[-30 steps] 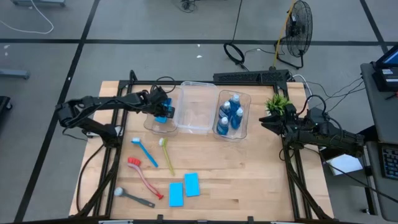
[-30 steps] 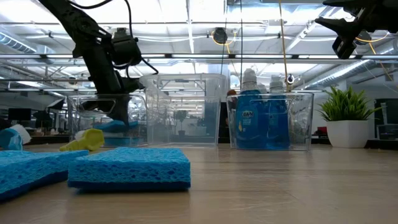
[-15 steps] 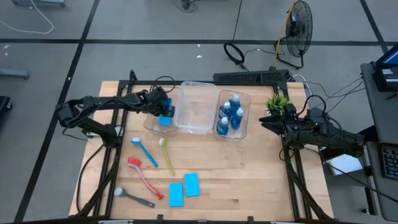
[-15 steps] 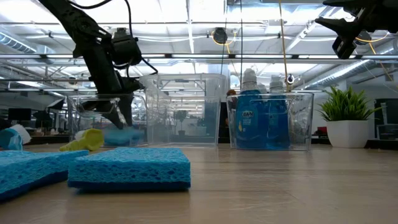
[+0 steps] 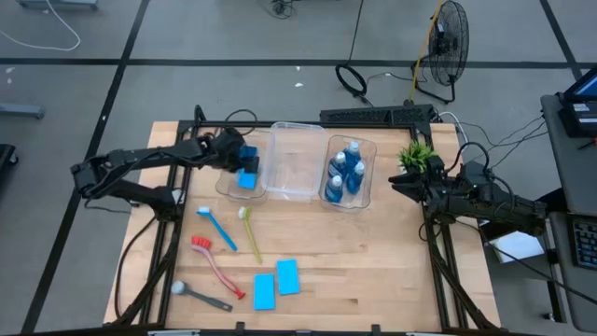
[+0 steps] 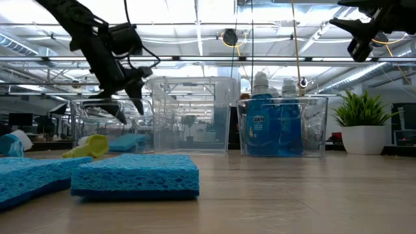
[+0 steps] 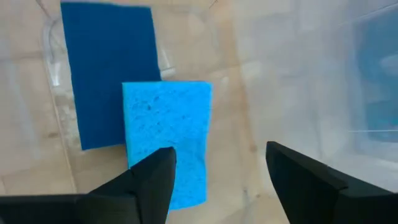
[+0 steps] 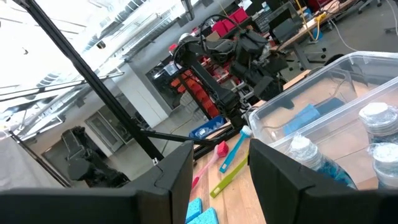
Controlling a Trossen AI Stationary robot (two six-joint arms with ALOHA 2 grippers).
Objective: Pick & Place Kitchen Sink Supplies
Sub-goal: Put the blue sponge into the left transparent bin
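My left gripper [image 5: 245,161] [image 6: 129,111] hangs open with its fingertips inside the leftmost clear bin [image 5: 227,188], touching nothing. On the bin's floor lie two blue sponges; the bright one [image 7: 166,134] [image 5: 247,180] rests flat, partly over the darker one [image 7: 109,68]. Two more sponges [image 5: 275,284] [image 6: 135,175] lie near the table's front edge. Several long-handled brushes lie at the left: blue [image 5: 216,229], yellow-green [image 5: 250,232], red [image 5: 216,264] and grey-black [image 5: 201,296]. My right gripper [image 5: 401,183] [image 8: 221,168] waits open, high at the table's right edge.
An empty clear bin [image 5: 294,161] stands in the middle at the back. Right of it, a bin [image 5: 366,149] holds the blue-liquid bottles [image 5: 343,174]. A small potted plant [image 5: 417,154] stands at the back right. Bare wood lies at the front right.
My left gripper has opened and let go of the bright sponge, which now lies flat in the leftmost bin, partly on the darker sponge. The gripper has then risen a little, its fingertips still in the bin.
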